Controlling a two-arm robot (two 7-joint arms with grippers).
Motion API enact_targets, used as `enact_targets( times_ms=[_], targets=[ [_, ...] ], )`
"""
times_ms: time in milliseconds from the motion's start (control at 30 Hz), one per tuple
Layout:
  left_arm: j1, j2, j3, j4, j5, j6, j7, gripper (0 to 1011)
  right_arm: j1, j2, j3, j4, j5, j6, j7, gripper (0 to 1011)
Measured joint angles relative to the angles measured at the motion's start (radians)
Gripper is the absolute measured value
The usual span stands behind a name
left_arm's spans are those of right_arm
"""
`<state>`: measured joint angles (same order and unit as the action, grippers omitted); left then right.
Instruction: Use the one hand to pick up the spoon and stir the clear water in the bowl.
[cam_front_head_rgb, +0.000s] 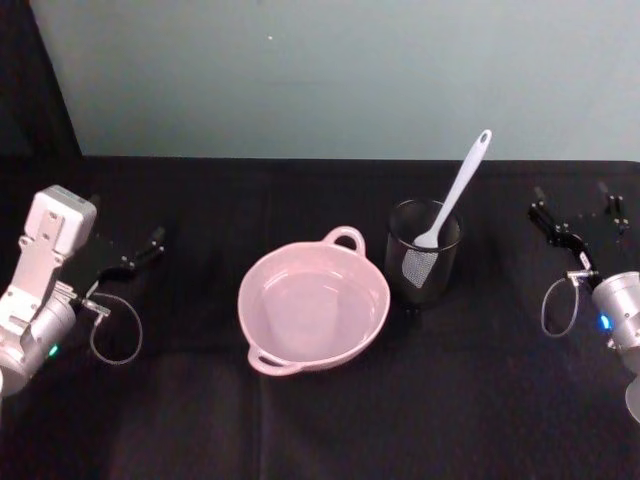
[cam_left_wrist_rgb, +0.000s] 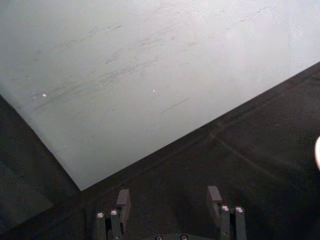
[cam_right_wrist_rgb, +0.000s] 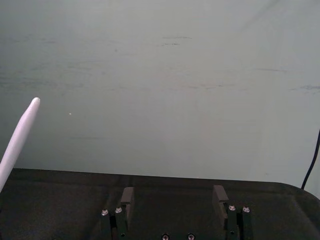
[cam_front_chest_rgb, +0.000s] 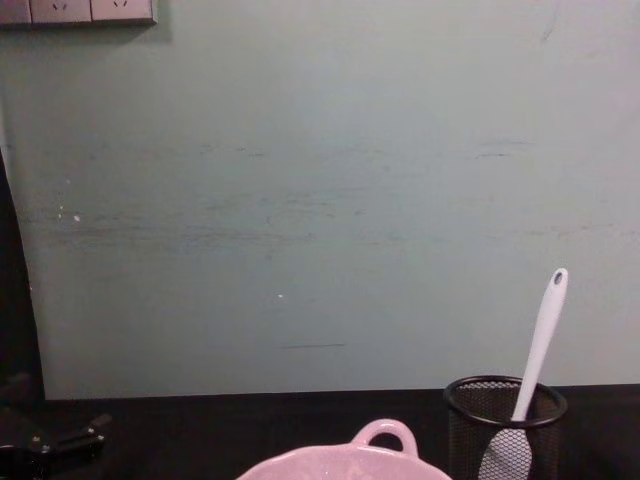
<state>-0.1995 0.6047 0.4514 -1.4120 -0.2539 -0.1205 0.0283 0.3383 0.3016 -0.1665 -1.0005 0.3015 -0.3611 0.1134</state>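
The right gripper (cam_front_head_rgb: 577, 213), jaws wide open and empty, sits beside the spoon (cam_front_head_rgb: 452, 196); grabbing clumsily could tip the mesh cup (cam_front_head_rgb: 423, 252).

A black wire-mesh cup (cam_front_head_rgb: 424, 252) is standing upright on the counter (cam_front_head_rgb: 320, 420), which is lying under a black cloth. Behind the cup, a pale green wall (cam_front_chest_rgb: 330, 200) is rising from the counter's far edge, showing faint horizontal scuffs. High on that wall, far off to the cup's left, a grey socket plate (cam_front_chest_rgb: 78, 11) is sitting at the top corner. Off to the cup's right, a thin black cable (cam_right_wrist_rgb: 313, 160) is hanging down against the wall.
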Motion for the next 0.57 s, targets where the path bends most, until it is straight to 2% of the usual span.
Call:
enact_targets(
  times_ms=[567],
  targets=[
    [0.000,0.000,0.000,0.000,0.000,0.000,0.000,1011,-0.002,0.002,-0.002,-0.003,0.001,0.001,0.001,1003]
  ],
)
